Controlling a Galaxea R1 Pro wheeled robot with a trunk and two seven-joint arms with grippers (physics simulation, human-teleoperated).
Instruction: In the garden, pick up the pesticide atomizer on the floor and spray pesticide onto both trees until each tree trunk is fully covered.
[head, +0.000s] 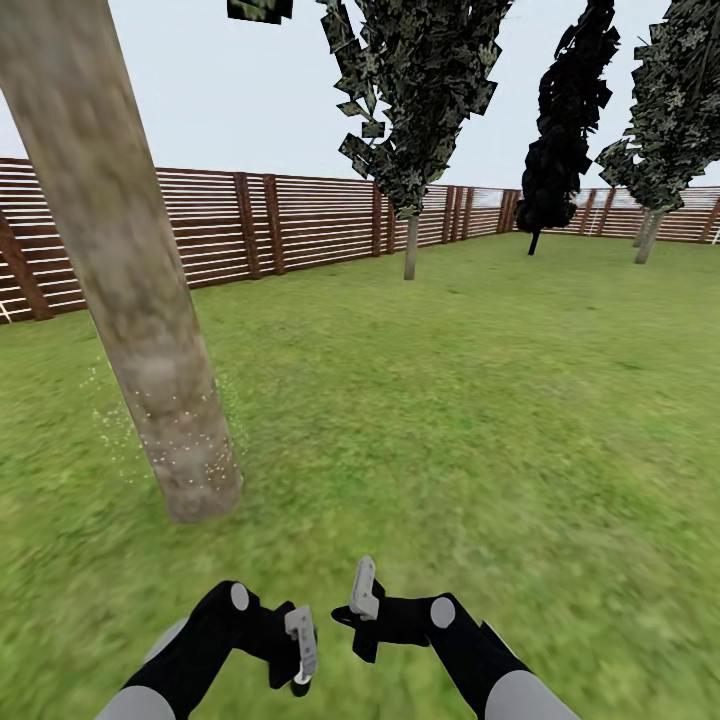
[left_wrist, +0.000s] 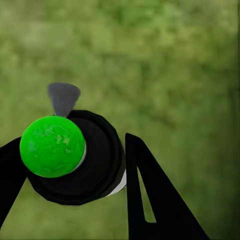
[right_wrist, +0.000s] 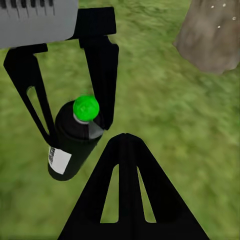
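1. We see the pesticide atomizer (right_wrist: 75, 137) sitting between the two fingers of the left end effector (head: 300, 655), which is closed around the bottle's dark body; the green cap (left_wrist: 51, 146) sits back toward the palm.
2. From the left wrist view, the black fingers (left_wrist: 160, 200) flank the bottle on both sides, with a grey nozzle tab (left_wrist: 63, 97) jutting beyond the cap.
3. The right end effector (head: 362, 610) hovers just beside the left one, apart from the bottle; we cannot tell how wide its fingers stand.
4. The tree trunk (head: 130, 290) rises ahead and to the left of the left end effector, tilted, with pale specks scattered over its lower part.
5. Both arms reach forward low over the floor (head: 480, 420), forearms angled inward so the end effectors nearly meet.
6. The bottle is a black cylinder with a white label (right_wrist: 60, 160); the trunk is mottled grey-tan; the grass is blurry green.
7. A brown slatted fence (head: 300, 225) rings the lawn, with another tree (head: 410, 245) well beyond.
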